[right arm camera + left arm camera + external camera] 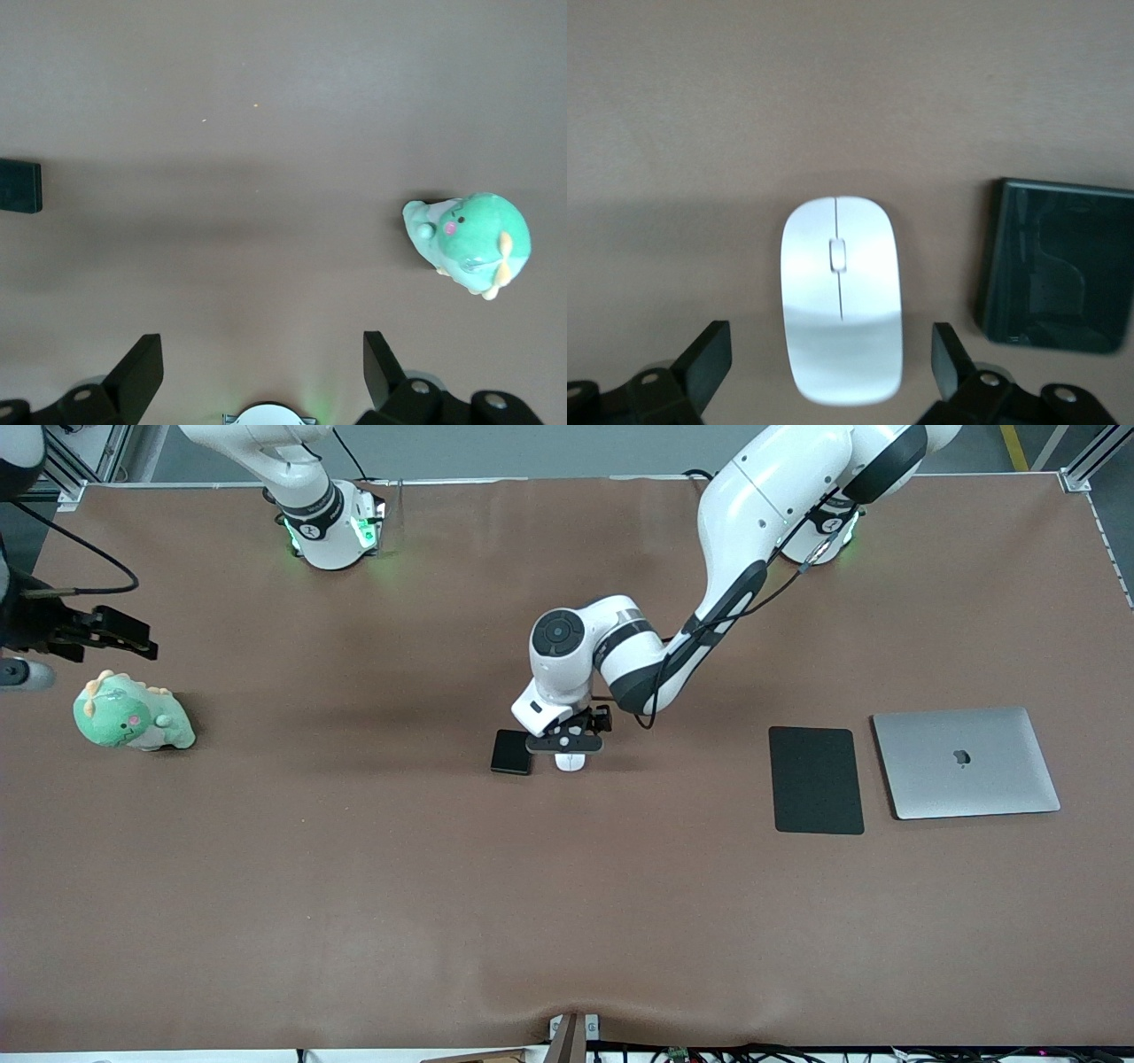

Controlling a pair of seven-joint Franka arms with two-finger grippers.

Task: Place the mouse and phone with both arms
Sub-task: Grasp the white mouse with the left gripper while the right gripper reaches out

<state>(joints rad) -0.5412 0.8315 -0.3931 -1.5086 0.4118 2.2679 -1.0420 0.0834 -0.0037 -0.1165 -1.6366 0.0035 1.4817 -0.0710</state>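
The white oval mouse (572, 763) lies on the brown table near its middle, with the black glossy phone (512, 752) close beside it toward the right arm's end. My left gripper (567, 740) is low over the mouse and open. In the left wrist view its fingers (709, 359) stand on either side of the mouse (842, 301) with gaps, and the phone (1059, 266) lies just outside one finger. My right gripper (111, 633) is open and empty, up in the air over the right arm's end of the table, and is moving.
A green dinosaur plush (133, 715) sits at the right arm's end and also shows in the right wrist view (469, 241). A large flat matte black pad (815, 779) and a shut silver laptop (964, 762) lie side by side toward the left arm's end.
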